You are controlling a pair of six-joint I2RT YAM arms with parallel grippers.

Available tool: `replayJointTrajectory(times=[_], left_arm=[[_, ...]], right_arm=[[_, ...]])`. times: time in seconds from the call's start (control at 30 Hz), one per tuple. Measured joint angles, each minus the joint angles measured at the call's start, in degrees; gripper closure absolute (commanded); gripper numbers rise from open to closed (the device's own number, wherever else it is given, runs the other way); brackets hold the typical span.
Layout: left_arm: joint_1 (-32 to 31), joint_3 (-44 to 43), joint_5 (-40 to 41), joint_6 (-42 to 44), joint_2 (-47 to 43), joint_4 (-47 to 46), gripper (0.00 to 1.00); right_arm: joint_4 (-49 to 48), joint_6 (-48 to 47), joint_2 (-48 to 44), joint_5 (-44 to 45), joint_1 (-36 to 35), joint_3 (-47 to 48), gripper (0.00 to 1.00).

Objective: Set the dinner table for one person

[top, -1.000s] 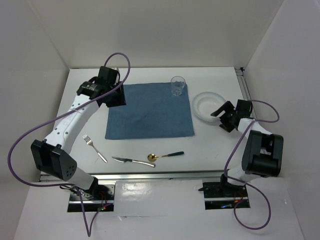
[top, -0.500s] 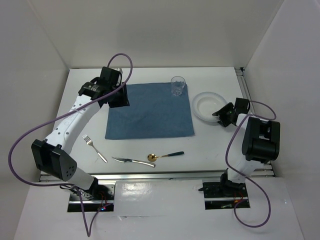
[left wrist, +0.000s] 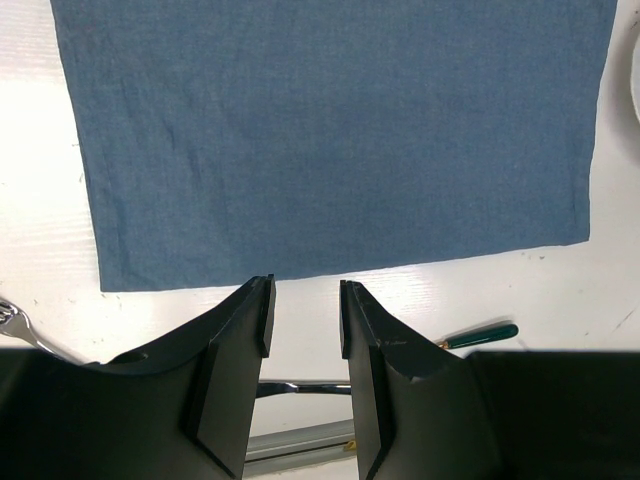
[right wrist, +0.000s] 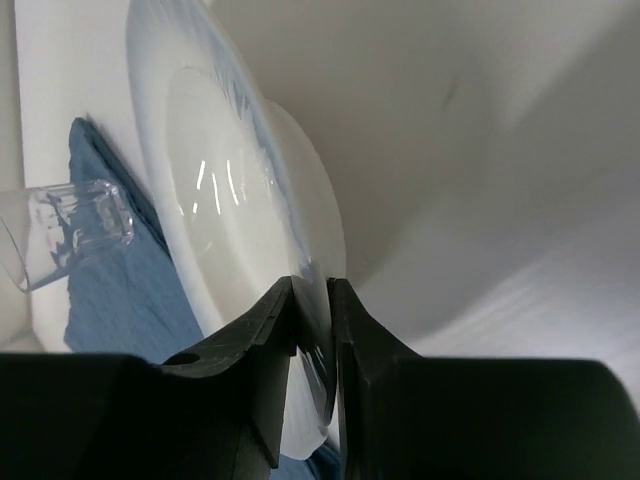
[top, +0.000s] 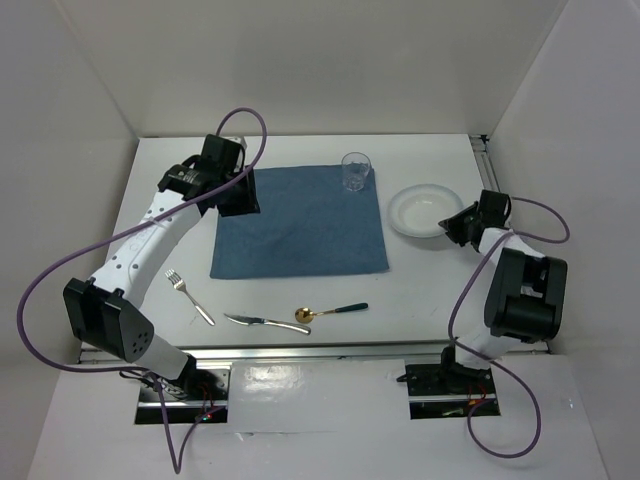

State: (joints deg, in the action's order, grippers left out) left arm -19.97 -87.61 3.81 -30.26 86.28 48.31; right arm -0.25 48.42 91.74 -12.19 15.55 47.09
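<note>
R gripper (right wrist: 313, 290) pinches the rim of the white plate (top: 420, 208), at the right side of the dinner table (top: 430, 290), beside a blue placemat (top: 300, 225). L gripper (left wrist: 303, 300) hangs over the mat's far-left corner, fingers spread w/ nothing between.

Left arm of white tubular links and black joint housings (top: 150, 237) and matching right arm (top: 522, 295) noted. Each trails a loose loop of thin cable: the left purple cable (top: 21, 318) and the right purple cable (top: 452, 318). At six o'clock overhead, the left black base bracket (top: 185, 385), with red wiring, and the right black base bracket (top: 445, 380) sit bolted on silver plates. Left gripper (left wrist: 303, 300) and right gripper (right wrist: 312, 300) have matte black, angular, wedge-shaped fingers.
</note>
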Motion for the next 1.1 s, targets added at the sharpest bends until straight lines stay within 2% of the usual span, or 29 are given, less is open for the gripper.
replayJointTrajectory(times=[0.13, 0.27, 0.47, 0.6, 0.77, 0.87, 0.97, 1.1], left_arm=[[0.0, 0.2, 0.0, -0.1, 0.0, -0.1, 0.5], [0.0, 0.2, 0.5, -0.2, 0.0, -0.1, 0.5], [1.4, 0.4, 1.4, -3.2, -0.2, -0.1, 0.5], [4.9, 3.7, 6.6, -10.0, -2.3, 1.3, 0.5], [10.7, 13.2, 10.8, -17.4, -10.0, 1.9, 0.49], [14.6, 17.3, 10.2, -18.2, -14.1, 2.3, 0.49], [17.5, 17.9, 9.9, -17.9, -15.4, 2.7, 0.49], [18.2, 17.9, 9.4, -17.6, -15.5, 2.7, 0.49]], right_arm=[[5.8, -2.1, -7.2, 3.5, 1.1, -0.2, 1.0], [9.1, -4.3, -15.8, 3.2, 1.7, -0.2, 1.0], [9.8, -8.1, -22.2, -7.6, 1.4, 3.3, 1.0], [8.3, -9.6, -21.6, -14.3, -5.1, 5.6, 1.0], [3.3, -8.9, -12.5, -19.3, -21.9, 8.7, 1.0], [1.0, -8.0, -4.7, -21.0, -28.7, 11.0, 1.0], [-1.6, -6.4, 3.8, -22.0, -32.4, 14.0, 1.0], [-3.7, -4.6, 13.4, -21.0, -34.6, 18.8, 1.0]])
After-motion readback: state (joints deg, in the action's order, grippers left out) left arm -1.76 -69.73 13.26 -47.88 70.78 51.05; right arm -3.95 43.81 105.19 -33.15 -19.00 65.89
